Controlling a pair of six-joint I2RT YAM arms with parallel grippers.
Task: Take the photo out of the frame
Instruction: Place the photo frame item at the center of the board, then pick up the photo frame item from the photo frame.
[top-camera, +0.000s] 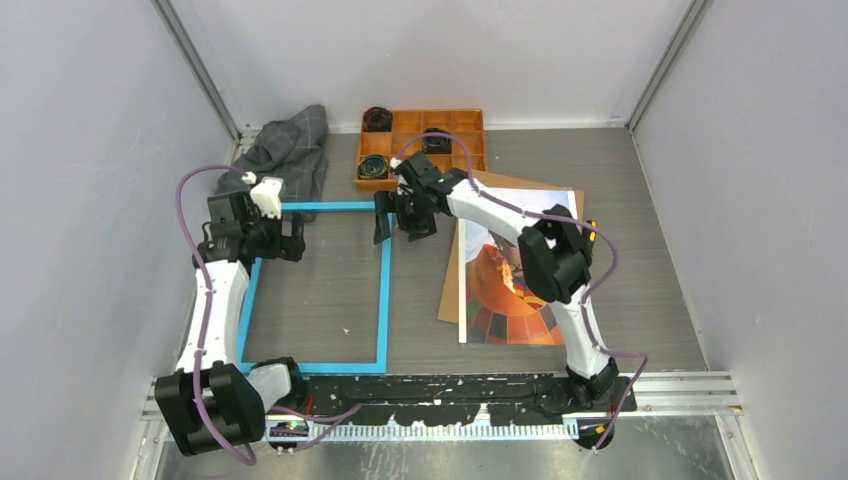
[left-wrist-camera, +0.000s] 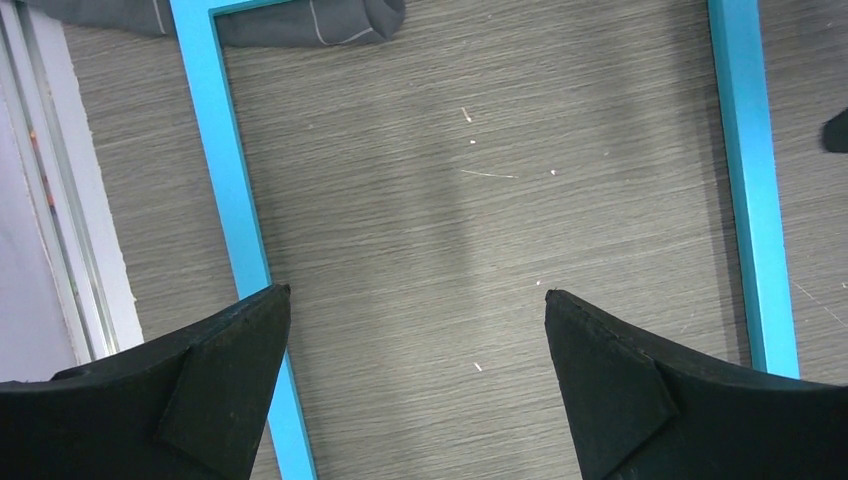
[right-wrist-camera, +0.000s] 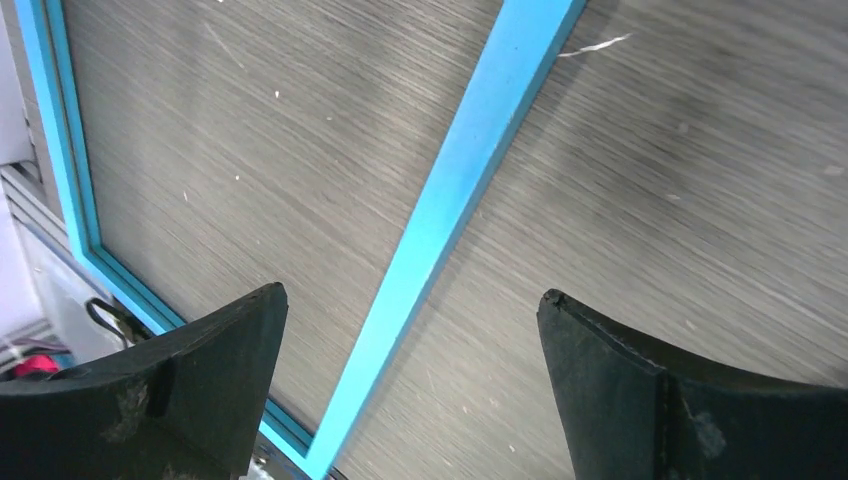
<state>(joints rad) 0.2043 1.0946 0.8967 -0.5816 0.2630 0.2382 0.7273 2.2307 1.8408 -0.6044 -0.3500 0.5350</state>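
Note:
The bright blue frame (top-camera: 385, 300) lies flat and empty on the table's left half, with bare table showing inside it. To its right lies the photo (top-camera: 515, 285), an orange checkered balloon print, resting on a brown backing board (top-camera: 450, 295). My left gripper (top-camera: 291, 240) hovers open over the frame's far left part. In the left wrist view this gripper (left-wrist-camera: 417, 295) holds nothing, and the frame's left rail (left-wrist-camera: 225, 170) passes under one finger. My right gripper (top-camera: 395, 228) stands open above the frame's far right rail. The rail (right-wrist-camera: 455, 190) runs between the jaws of that gripper (right-wrist-camera: 412, 295), untouched.
An orange compartment tray (top-camera: 420, 112) with dark round parts stands at the back centre. A crumpled grey cloth (top-camera: 290, 150) lies at the back left, overlapping the frame's far corner (left-wrist-camera: 310, 20). White walls close in three sides.

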